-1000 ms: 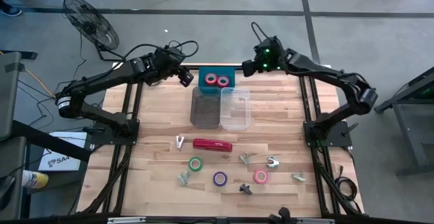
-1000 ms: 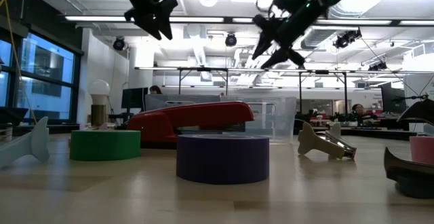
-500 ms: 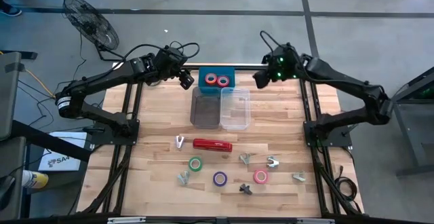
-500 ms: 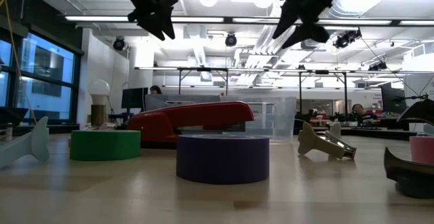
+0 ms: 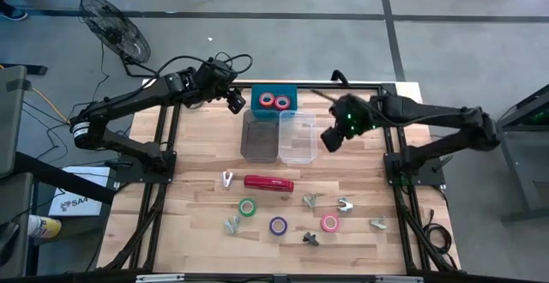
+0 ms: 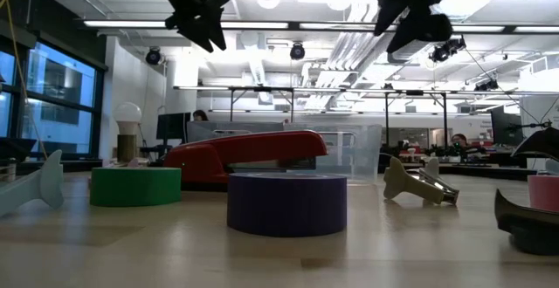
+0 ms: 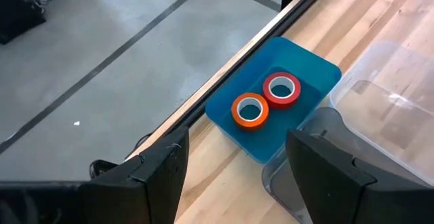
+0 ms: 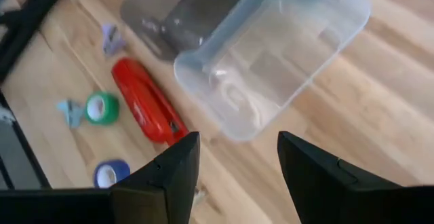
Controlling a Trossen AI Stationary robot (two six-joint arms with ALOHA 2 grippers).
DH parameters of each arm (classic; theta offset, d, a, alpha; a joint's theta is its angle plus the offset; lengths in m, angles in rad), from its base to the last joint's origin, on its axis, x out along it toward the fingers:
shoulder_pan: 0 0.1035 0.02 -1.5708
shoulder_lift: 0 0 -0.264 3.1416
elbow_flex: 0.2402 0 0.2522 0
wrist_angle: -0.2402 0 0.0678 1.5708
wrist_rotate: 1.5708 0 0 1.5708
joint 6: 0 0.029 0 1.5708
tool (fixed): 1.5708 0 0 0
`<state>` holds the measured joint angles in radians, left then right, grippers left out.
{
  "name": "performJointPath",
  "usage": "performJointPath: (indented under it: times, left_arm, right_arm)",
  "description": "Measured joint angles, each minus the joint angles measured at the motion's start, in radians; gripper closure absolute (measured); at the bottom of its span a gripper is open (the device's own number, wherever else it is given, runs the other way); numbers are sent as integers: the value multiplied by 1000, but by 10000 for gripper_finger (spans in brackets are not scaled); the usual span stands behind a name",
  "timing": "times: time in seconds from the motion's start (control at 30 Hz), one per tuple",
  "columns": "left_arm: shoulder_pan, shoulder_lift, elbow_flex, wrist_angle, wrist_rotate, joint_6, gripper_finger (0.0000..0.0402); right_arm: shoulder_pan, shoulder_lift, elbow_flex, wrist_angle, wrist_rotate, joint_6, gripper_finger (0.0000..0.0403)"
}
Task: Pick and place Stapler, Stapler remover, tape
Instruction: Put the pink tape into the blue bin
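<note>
The red stapler (image 5: 268,183) lies flat on the table near its middle, and also shows in the low view (image 6: 244,153) and the right wrist view (image 8: 146,102). Green (image 5: 247,207), purple (image 5: 278,225) and pink (image 5: 330,223) tape rolls lie flat nearer the front edge. Two more rolls, orange (image 7: 249,110) and red (image 7: 281,89), lie in the blue bin (image 5: 292,90). Several small grey staple removers (image 5: 345,204) are scattered around the rolls. My left gripper (image 5: 235,100) hovers open and empty beside the blue bin. My right gripper (image 5: 330,137) hovers open and empty just right of the clear bin.
A smoky bin (image 5: 260,135) and a clear bin (image 5: 298,136) stand side by side just in front of the blue bin at the table's far middle. Bare wood lies to the left and right of the bins. A fan (image 5: 111,26) stands on the floor beyond the far left corner.
My right gripper has swung from above the table's far edge toward the near edge, ending beside the clear bin's right side, still open. Nothing on the table has moved.
</note>
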<state>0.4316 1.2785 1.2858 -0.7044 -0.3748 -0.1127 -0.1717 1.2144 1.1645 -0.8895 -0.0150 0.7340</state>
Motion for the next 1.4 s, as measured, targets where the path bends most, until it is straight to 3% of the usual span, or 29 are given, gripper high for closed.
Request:
performJointPath:
  times: [0.23, 0.63, 0.93, 1.4]
  left_arm:
    - [0, 0, 0, -1, 36, -2, 160]
    - [0, 0, 0, -1, 111, -80, 160]
    - [0, 0, 0, 0, 118, -107, 160]
    - [0, 0, 0, -1, 127, -106, 160]
  right_arm:
    - [198, 0, 0, -59, 56, 70, 212]
    - [506, 41, 0, -120, 168, 2, 212]
    - [648, 230, 0, -102, 97, -146, 212]
    - [777, 511, -1, 137, 23, -135, 212]
